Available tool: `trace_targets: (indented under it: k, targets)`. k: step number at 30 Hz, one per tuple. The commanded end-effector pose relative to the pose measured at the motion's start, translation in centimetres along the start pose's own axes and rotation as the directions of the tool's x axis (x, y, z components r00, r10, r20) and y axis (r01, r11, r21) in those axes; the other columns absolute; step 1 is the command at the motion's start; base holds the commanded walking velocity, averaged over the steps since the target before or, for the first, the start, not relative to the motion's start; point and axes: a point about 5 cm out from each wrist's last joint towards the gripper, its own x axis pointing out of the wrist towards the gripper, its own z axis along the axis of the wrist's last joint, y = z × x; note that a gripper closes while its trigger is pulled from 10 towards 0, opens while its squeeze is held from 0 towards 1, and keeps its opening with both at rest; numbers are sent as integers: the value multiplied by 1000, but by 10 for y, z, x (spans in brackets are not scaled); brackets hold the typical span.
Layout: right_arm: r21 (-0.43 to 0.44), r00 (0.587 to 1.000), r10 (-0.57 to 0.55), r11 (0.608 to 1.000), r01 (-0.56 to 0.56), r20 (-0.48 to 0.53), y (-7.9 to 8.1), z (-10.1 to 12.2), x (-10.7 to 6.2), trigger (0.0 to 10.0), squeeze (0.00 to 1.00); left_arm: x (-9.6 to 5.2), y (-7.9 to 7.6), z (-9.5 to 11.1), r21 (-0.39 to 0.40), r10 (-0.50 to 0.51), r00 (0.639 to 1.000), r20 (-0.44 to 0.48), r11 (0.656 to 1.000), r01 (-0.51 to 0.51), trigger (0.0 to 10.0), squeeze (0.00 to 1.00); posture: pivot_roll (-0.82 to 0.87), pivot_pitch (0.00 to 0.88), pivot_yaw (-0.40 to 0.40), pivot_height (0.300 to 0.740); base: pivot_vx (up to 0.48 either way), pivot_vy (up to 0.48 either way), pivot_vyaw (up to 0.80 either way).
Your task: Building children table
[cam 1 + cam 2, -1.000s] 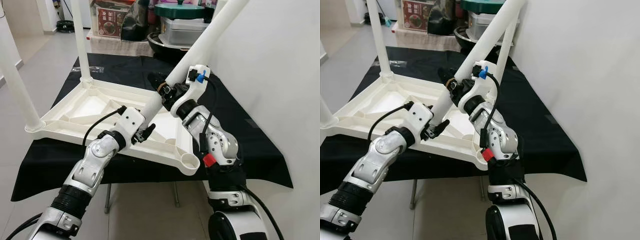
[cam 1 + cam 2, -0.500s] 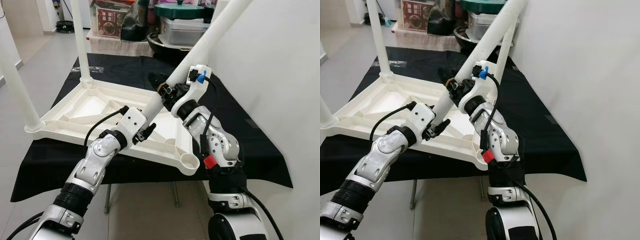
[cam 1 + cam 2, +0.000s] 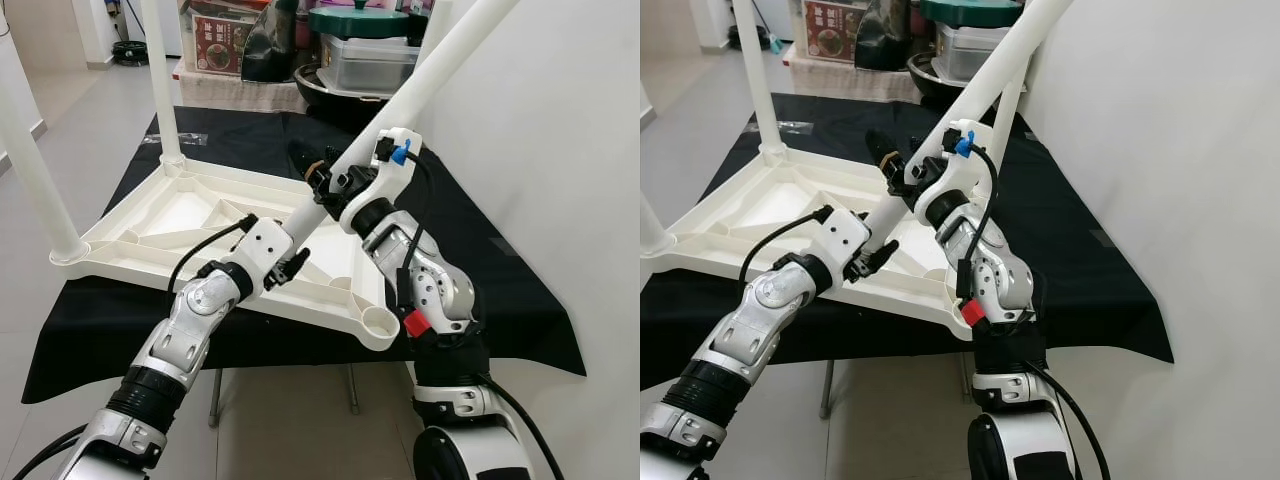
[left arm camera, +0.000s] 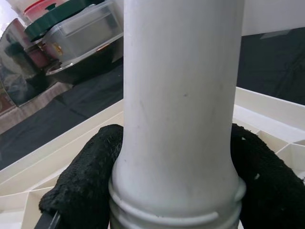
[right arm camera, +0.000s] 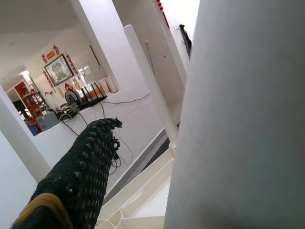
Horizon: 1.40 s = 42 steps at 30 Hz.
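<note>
Left tool [image 3: 283,268] clenched the white leg [image 3: 420,90] low; right tool [image 3: 322,182] stood open around it higher; tabletop [image 3: 180,215] lay inverted on the desk [image 3: 480,250].

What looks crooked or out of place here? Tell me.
The white leg held by the left gripper leans steeply over the upturned tabletop, while the fitted legs stand upright. The near corner socket is empty.

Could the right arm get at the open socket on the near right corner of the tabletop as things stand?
Probably not yet. The socket lies bare beside its forearm, but the right gripper is open around the tilted white leg, which the left gripper holds; it must move clear first.
</note>
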Motion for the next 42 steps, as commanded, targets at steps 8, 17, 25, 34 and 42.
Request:
trace_targets:
  k: [8, 17, 25, 34, 42]
  targets:
    - [6, 1000, -10, 1000, 10, 18, 1, 1, 4, 10000, 0, 4, -8, 3, 11, -22, 1000, 21, 1000, 22, 10000, 0, 73, 2, -94, 740, 0, 0, 0]
    - [7, 1000, -7, 1000, 7, 29, 2, 1, 7, 0, 0, 4, -9, 4, 15, -21, 999, 27, 1000, 21, 10000, 0, 70, 3, -96, 740, 0, 0, 0]
    - [11, 999, -10, 1000, 9, 34, 2, 1, 8, 0, 0, 5, -8, 4, 5, -18, 999, 28, 1000, 18, 10000, 0, 72, 1, -98, 740, 0, 0, 0]
    - [15, 999, -18, 1000, 17, 42, 3, -1, 8, 0, 0, 4, -9, -5, -45, -19, 999, -33, 999, 17, 10000, 1000, 70, 0, -98, 740, 0, 0, 0]
    - [-1, 998, -30, 1000, 30, 59, -1, 4, 7, 0, 0, -2, 8, -11, -17, 52, 996, -72, 998, -53, 10000, 0, 69, 0, -98, 740, 0, 0, 0]
